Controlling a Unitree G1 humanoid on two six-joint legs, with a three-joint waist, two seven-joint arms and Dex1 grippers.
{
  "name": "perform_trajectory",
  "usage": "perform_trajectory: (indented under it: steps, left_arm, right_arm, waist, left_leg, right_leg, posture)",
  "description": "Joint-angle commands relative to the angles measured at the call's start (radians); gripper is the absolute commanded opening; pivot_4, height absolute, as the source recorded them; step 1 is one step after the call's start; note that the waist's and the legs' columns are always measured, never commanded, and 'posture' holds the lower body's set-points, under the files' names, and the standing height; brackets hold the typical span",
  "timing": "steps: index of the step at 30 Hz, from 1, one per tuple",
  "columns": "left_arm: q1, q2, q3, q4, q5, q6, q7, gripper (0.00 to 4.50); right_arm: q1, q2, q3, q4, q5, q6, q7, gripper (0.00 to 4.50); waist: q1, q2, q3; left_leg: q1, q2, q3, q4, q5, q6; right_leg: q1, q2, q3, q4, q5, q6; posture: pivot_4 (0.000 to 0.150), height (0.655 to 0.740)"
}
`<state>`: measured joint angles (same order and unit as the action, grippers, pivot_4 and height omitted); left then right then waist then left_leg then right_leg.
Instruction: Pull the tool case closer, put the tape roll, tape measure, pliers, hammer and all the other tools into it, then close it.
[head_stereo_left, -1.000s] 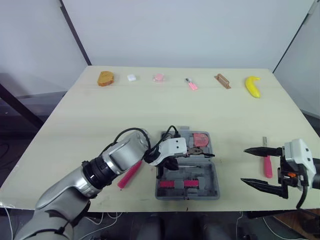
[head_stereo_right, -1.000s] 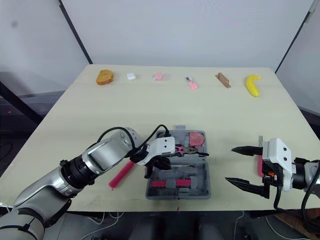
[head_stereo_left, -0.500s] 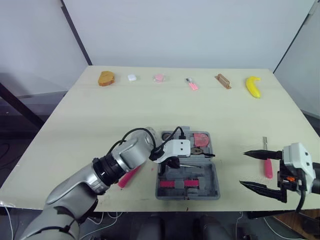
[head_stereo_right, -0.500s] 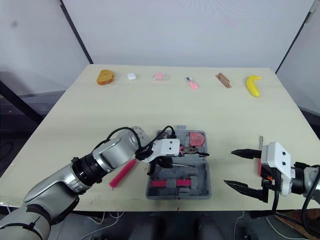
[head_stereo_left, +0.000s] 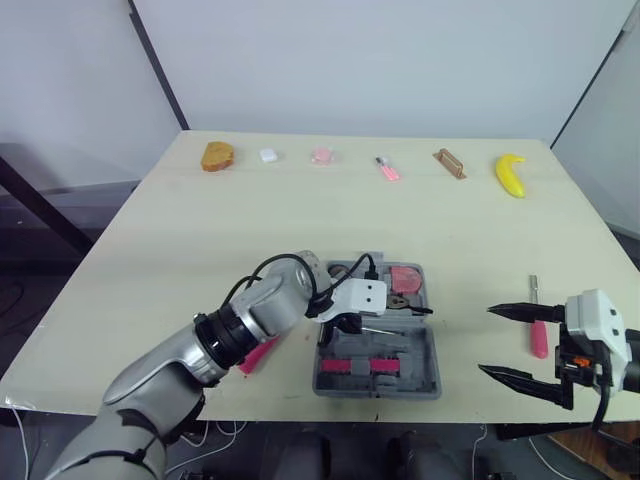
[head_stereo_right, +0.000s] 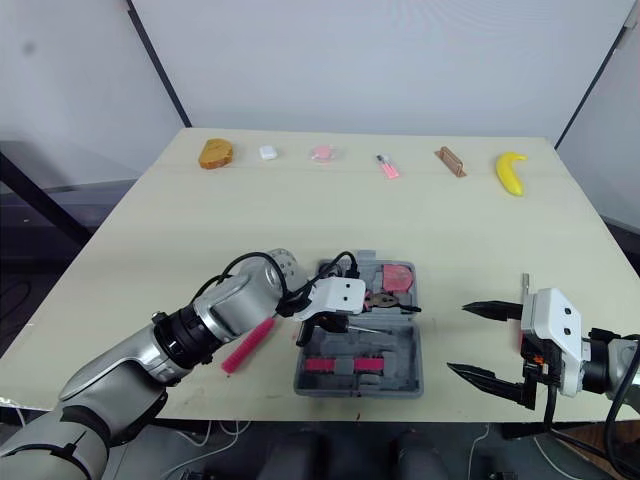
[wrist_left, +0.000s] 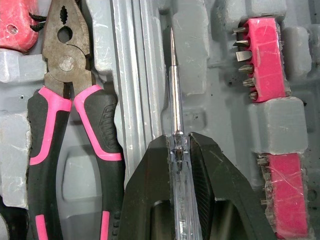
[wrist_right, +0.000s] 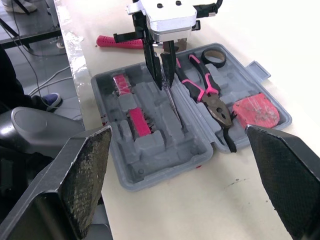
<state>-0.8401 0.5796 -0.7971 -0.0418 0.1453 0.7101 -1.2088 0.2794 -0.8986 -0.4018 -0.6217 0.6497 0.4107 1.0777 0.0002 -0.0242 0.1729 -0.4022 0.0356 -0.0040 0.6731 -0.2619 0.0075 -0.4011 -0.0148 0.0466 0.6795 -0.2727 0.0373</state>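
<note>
The grey tool case (head_stereo_left: 422, 352) lies open near the table's front edge. Black-and-pink pliers (wrist_left: 65, 110), a red tape measure (head_stereo_left: 404, 279) and a dark tape roll (wrist_right: 216, 56) rest in its moulded slots, with pink bit holders (wrist_left: 265, 55) alongside. My left gripper (wrist_left: 177, 142) hovers over the case middle, shut on a clear-handled screwdriver (wrist_left: 174, 100) whose tip points along a groove. A pink hammer handle (head_stereo_right: 248, 345) lies on the table left of the case. My right gripper (head_stereo_left: 487, 340) stands open to the right of the case, beside a pink screwdriver (head_stereo_left: 537, 330).
Along the far edge of the table sit a bread piece (head_stereo_left: 216, 156), a small white item (head_stereo_left: 268, 155), a pink item (head_stereo_left: 321, 156), a small pink tool (head_stereo_left: 387, 169), a brown block (head_stereo_left: 447, 163) and a banana (head_stereo_left: 512, 173).
My left gripper has shifted a little to the right over the case with the screwdriver still in it. The right gripper has stayed about where it was, open.
</note>
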Motion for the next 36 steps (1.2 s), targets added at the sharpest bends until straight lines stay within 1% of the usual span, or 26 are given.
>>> perform_trajectory:
  steps: [1, 23, 24, 26, 30, 34, 36]
  left_arm:
    - [-0.019, -0.020, 0.002, -0.026, 0.020, 0.016, -0.011, 0.03]
    - [-0.017, -0.037, 0.011, -0.020, 0.041, 0.070, -0.023, 0.03]
    - [-0.016, -0.037, 0.013, -0.020, 0.042, 0.067, -0.020, 1.06]
    - [-0.016, -0.040, 0.031, -0.019, 0.045, 0.044, -0.001, 1.86]
    - [-0.020, -0.019, 0.079, -0.014, 0.018, 0.003, -0.013, 1.86]
    - [0.017, 0.000, 0.175, -0.015, -0.063, -0.046, -0.035, 1.86]
    - [0.062, -0.006, 0.263, -0.015, -0.140, -0.089, -0.037, 1.86]
  right_arm:
    - [0.003, 0.007, -0.026, -0.035, 0.008, -0.014, -0.010, 4.50]
    - [0.022, 0.026, -0.004, -0.049, -0.010, -0.020, -0.031, 4.50]
    - [0.023, 0.027, -0.004, -0.049, -0.011, -0.021, -0.030, 4.50]
    - [0.024, 0.029, -0.003, -0.050, -0.010, -0.021, -0.030, 4.50]
    - [0.023, 0.033, 0.000, -0.053, -0.009, -0.019, -0.033, 4.50]
    - [0.025, 0.038, 0.004, -0.053, -0.014, -0.021, -0.032, 4.50]
    - [0.027, 0.042, 0.006, -0.055, -0.017, -0.022, -0.033, 4.50]
  waist:
    - [0.001, 0.000, 0.000]
    - [0.002, 0.000, 0.000]
    - [0.002, 0.000, 0.000]
    - [0.004, 0.000, 0.000]
    - [0.006, 0.000, 0.000]
    - [0.005, 0.000, 0.000]
    - [0.004, 0.001, 0.000]
  left_leg:
    - [0.000, 0.000, 0.000, 0.000, 0.000, 0.000]
    - [0.000, 0.000, 0.000, 0.000, 0.000, 0.000]
    - [0.000, 0.000, 0.000, 0.000, 0.000, 0.000]
    - [0.000, 0.000, 0.000, 0.000, 0.000, 0.000]
    - [0.000, 0.000, 0.000, 0.001, 0.000, 0.000]
    - [0.000, 0.001, 0.000, 0.001, 0.000, 0.000]
    - [0.000, 0.001, 0.000, 0.001, 0.000, 0.000]
  right_leg:
    - [0.000, 0.000, 0.000, 0.000, 0.000, 0.000]
    - [0.000, 0.000, 0.000, 0.000, 0.000, 0.000]
    - [0.000, 0.000, 0.000, 0.000, 0.000, 0.000]
    - [0.000, 0.000, 0.000, 0.000, 0.000, 0.000]
    - [0.000, 0.000, 0.000, 0.001, 0.000, 0.000]
    - [0.000, 0.000, 0.000, 0.001, 0.000, 0.000]
    - [0.000, 0.000, 0.000, 0.000, 0.000, 0.000]
  posture:
    - [0.150, 0.7400]
    - [0.150, 0.7400]
    - [0.150, 0.7400]
    - [0.150, 0.7400]
    - [0.150, 0.7400]
    - [0.150, 0.7400]
    - [0.150, 0.7400]
